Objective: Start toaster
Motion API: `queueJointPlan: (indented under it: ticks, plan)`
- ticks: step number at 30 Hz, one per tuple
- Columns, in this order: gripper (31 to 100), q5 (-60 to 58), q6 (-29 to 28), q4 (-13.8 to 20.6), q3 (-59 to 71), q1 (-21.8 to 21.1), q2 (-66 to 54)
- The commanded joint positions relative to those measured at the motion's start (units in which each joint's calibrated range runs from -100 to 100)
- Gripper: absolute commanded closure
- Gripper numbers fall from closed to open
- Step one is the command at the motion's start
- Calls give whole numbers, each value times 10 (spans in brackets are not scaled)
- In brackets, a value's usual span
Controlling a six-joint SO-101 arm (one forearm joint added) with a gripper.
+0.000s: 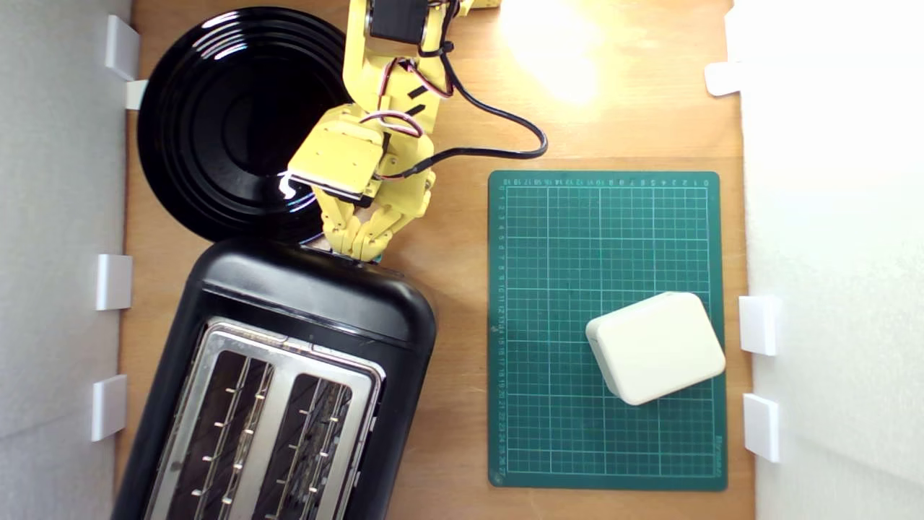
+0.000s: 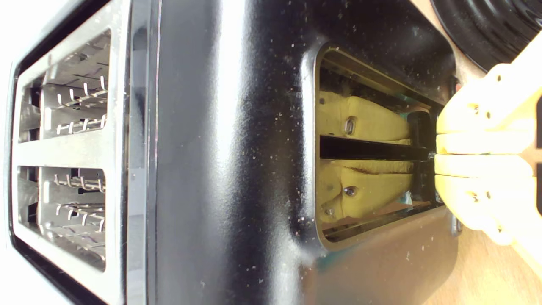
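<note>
Yellow gripper [image 1: 359, 249] jaws nearly closed, tips pressing at toaster [image 1: 289, 375] end slot, apparently on lever, mostly hidden.

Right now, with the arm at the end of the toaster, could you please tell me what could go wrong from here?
1. The hand meets the toaster at its end panel with fingers together; pressing off-centre, it may slip off the lever.
2. The lever knob is barely visible, so contact is unconfirmed.
3. The black plate lies close behind the arm; a slip could knock it.
</note>
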Motion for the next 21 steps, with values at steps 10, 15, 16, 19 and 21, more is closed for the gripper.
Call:
queueJointPlan:
  ticks: [10, 15, 16, 19, 21]
  plan:
    - [989, -3, 1, -2, 4, -1, -43]
    - [989, -3, 1, 0, 4, -4, -78]
    - [989, -3, 1, 0, 4, -4, -85]
    - [989, -3, 1, 2, 3, -4, -106]
    - [989, -2, 1, 4, 3, -4, -123]
